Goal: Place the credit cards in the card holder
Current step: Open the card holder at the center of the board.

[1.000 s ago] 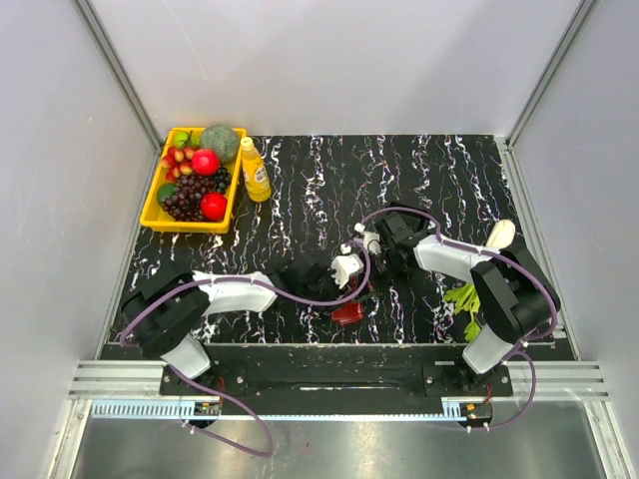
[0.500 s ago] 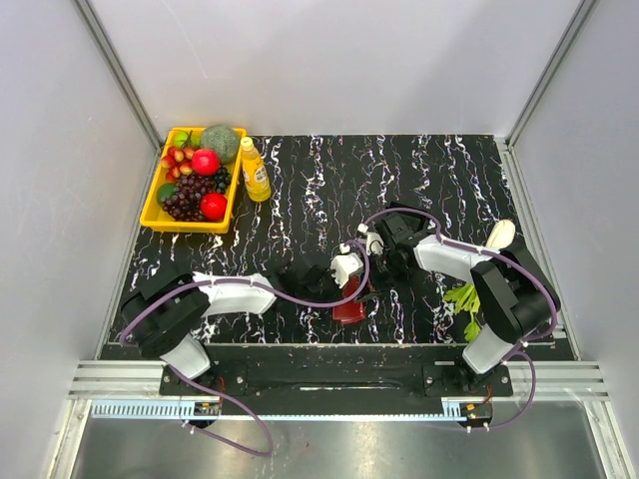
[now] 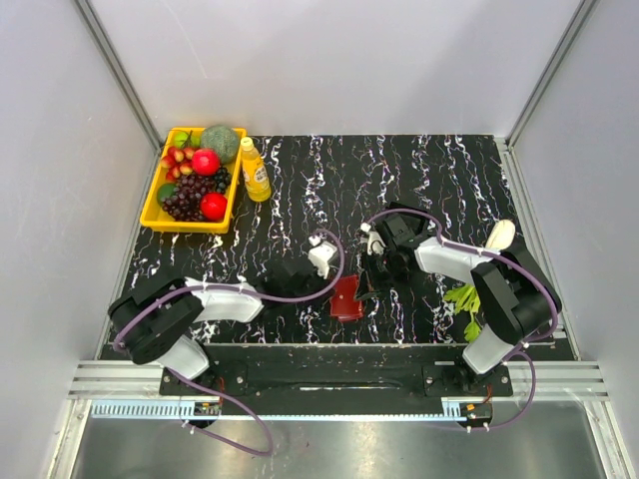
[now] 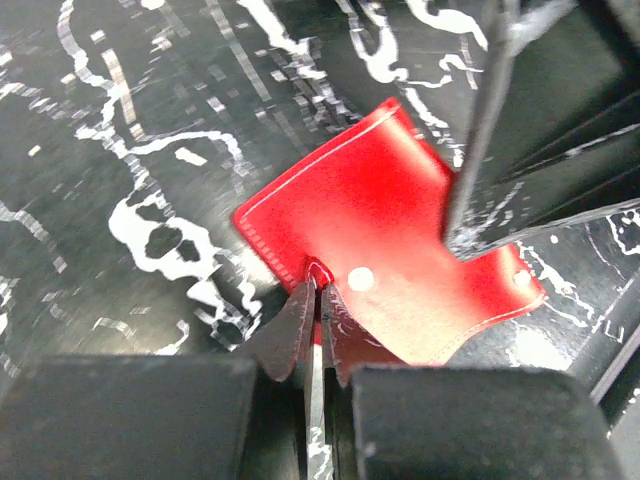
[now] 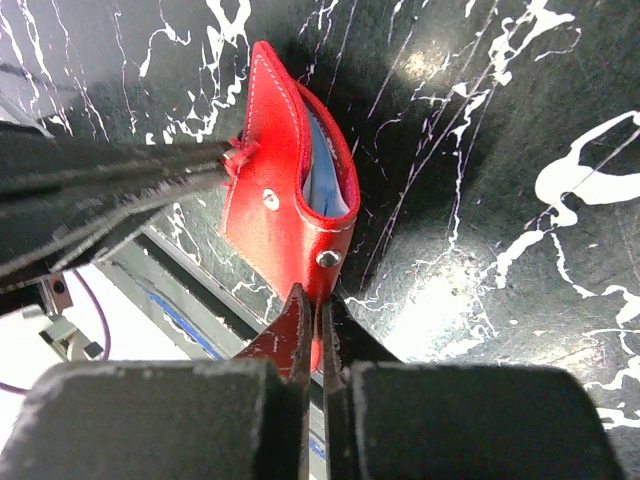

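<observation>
Red card holder (image 4: 380, 230) between left claw (image 4: 312, 292), right claw (image 5: 311, 302)

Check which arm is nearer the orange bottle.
Left. The left arm ends toward the near edge, right of the orange bottle; the right arm sits farther right, beyond the card holder.

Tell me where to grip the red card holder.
Pinch the card holder by a thin stitched edge near the snaps, coming in edge-on and leaving the pocket mouth clear. It's a flat fold, so only edges fit the jaws; left gripper and right gripper are shut on it so.
</observation>
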`<state>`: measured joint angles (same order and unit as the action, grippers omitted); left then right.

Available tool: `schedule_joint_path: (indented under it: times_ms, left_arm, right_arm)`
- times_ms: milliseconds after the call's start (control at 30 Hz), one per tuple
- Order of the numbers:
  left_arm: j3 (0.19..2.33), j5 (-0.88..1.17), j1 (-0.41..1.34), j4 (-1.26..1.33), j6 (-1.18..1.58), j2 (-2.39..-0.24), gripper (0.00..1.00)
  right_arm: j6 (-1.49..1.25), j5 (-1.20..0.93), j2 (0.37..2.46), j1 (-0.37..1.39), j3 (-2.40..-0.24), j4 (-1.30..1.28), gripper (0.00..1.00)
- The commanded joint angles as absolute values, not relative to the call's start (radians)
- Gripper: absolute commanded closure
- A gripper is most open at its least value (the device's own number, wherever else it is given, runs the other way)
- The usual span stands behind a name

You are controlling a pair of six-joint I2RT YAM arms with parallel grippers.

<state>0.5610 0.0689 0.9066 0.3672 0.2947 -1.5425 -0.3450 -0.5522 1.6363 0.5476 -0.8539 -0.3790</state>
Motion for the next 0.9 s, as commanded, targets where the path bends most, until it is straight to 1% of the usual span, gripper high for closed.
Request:
schedule_joint_path:
  times_ms: [0, 100, 133, 167, 200, 233, 267, 300, 333, 400, 433, 467, 500, 533, 633, 700, 767, 833, 867]
  left_arm:
    - [0.442, -0.084, 0.873, 0.420, 0.443, -1.458, 1.00]
    - [0.410, -0.129, 0.874, 0.387, 0.455, -1.367, 1.00]
    - [0.402, -0.150, 0.874, 0.365, 0.459, -1.344, 0.98]
    - [0.394, -0.162, 0.874, 0.351, 0.454, -1.319, 0.86]
    - [0.390, -0.169, 0.873, 0.339, 0.454, -1.304, 0.83]
    - [0.385, -0.172, 0.873, 0.330, 0.457, -1.280, 0.86]
    - [0.379, -0.167, 0.874, 0.328, 0.459, -1.266, 0.86]
    - [0.379, -0.161, 0.873, 0.327, 0.462, -1.253, 0.85]
    - [0.386, -0.166, 0.874, 0.313, 0.462, -1.252, 0.85]
    - [0.411, -0.169, 0.873, 0.281, 0.454, -1.267, 0.85]
    - [0.425, -0.175, 0.873, 0.262, 0.459, -1.275, 0.85]
    - [0.428, -0.167, 0.871, 0.267, 0.460, -1.275, 0.80]
    - [0.426, -0.164, 0.871, 0.278, 0.462, -1.267, 0.64]
    - [0.420, -0.149, 0.874, 0.314, 0.469, -1.253, 0.51]
    - [0.416, -0.101, 0.873, 0.353, 0.476, -1.229, 0.47]
    - [0.428, -0.083, 0.874, 0.360, 0.468, -1.227, 0.42]
    - [0.443, -0.080, 0.880, 0.360, 0.459, -1.241, 0.42]
    - [0.477, -0.081, 0.893, 0.342, 0.446, -1.276, 0.43]
    - [0.494, -0.084, 0.903, 0.328, 0.442, -1.305, 0.43]
  right_arm:
    - [-0.406, -0.503, 1.623, 0.546, -0.839, -0.325, 1.00]
    - [-0.480, -0.436, 1.618, 0.546, -0.825, -0.301, 1.00]
    - [-0.492, -0.428, 1.618, 0.548, -0.824, -0.296, 1.00]
    - [-0.512, -0.423, 1.617, 0.548, -0.819, -0.284, 0.93]
    - [-0.529, -0.422, 1.614, 0.548, -0.815, -0.272, 0.90]
    - [-0.540, -0.420, 1.609, 0.552, -0.805, -0.250, 0.87]
    - [-0.557, -0.407, 1.602, 0.558, -0.799, -0.238, 0.75]
    - [-0.567, -0.384, 1.591, 0.563, -0.796, -0.238, 0.69]
    - [-0.566, -0.367, 1.576, 0.566, -0.795, -0.241, 0.66]
    - [-0.578, -0.316, 1.527, 0.568, -0.792, -0.247, 0.53]
    - [-0.581, -0.287, 1.496, 0.569, -0.793, -0.253, 0.51]
    - [-0.575, -0.282, 1.467, 0.571, -0.799, -0.259, 0.50]
    - [-0.572, -0.278, 1.444, 0.571, -0.802, -0.259, 0.49]
    - [-0.572, -0.262, 1.424, 0.572, -0.814, -0.274, 0.48]
    - [-0.571, -0.236, 1.378, 0.589, -0.842, -0.298, 0.50]
    - [-0.586, -0.204, 1.362, 0.604, -0.844, -0.305, 0.60]
    - [-0.589, -0.195, 1.373, 0.617, -0.848, -0.308, 0.71]
    - [-0.610, -0.169, 1.399, 0.633, -0.854, -0.316, 0.85]
    - [-0.620, -0.144, 1.420, 0.647, -0.862, -0.330, 0.88]
